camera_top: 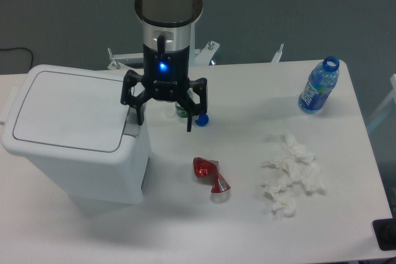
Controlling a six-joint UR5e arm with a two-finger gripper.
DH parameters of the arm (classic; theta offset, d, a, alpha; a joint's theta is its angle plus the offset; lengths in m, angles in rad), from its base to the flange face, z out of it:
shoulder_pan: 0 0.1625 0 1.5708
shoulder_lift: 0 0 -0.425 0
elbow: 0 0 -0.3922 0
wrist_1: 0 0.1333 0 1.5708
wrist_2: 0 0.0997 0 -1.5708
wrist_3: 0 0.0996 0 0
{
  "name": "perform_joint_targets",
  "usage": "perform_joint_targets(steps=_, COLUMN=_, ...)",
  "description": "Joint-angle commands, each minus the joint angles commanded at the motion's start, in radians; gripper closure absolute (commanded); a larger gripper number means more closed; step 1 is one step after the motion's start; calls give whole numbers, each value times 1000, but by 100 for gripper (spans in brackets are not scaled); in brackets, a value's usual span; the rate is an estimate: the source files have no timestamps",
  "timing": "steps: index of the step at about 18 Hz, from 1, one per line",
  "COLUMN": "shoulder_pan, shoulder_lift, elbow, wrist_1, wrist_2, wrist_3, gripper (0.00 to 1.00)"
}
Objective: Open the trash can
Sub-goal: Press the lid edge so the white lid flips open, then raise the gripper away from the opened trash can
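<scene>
Pincer (164, 123) spread wide, one fingertip at trash can (68, 134) front edge (lid shut)

Looks like a robotics lab: a plain white table (247, 227) against a bare grey wall (278, 10), an industrial robot arm (168, 4) mounted behind it, test clutter laid out.
</scene>
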Motion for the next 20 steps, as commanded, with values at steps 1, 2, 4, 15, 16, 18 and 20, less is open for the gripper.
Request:
perform_joint_targets(steps=1, shoulder_pan=-2, shoulder_lift=0, elbow=0, wrist_1=0, wrist_2=0, wrist_3=0, gripper=0)
perform_joint_targets(steps=2, shoulder_pan=0, shoulder_lift=0, elbow=0, wrist_1=0, wrist_2=0, wrist_3=0, gripper=0)
perform_joint_targets(steps=4, shoulder_pan=-2, shoulder_lift=0, elbow=0, wrist_1=0, wrist_2=-2, wrist_3=0, gripper=0)
perform_joint_targets(steps=15, shoulder_pan=63, shoulder_lift=8, elbow=55, wrist_1=5, wrist_2=-38, wrist_3=47, gripper=0)
perform_joint_targets(steps=16, shoulder_pan=64, shoulder_lift=6, elbow=55, wrist_1=5, wrist_2=-38, wrist_3=81, gripper=0)
perform_joint_targets(steps=18, shoulder_pan=78, shoulder_lift=6, elbow=55, wrist_1=8, wrist_2=-37, wrist_3=153, gripper=0)
perform_joint_targets(steps=20, shoulder_pan=80, shoulder_lift=3, elbow=55, wrist_1=8, wrist_2=-2, wrist_3=230, gripper=0)
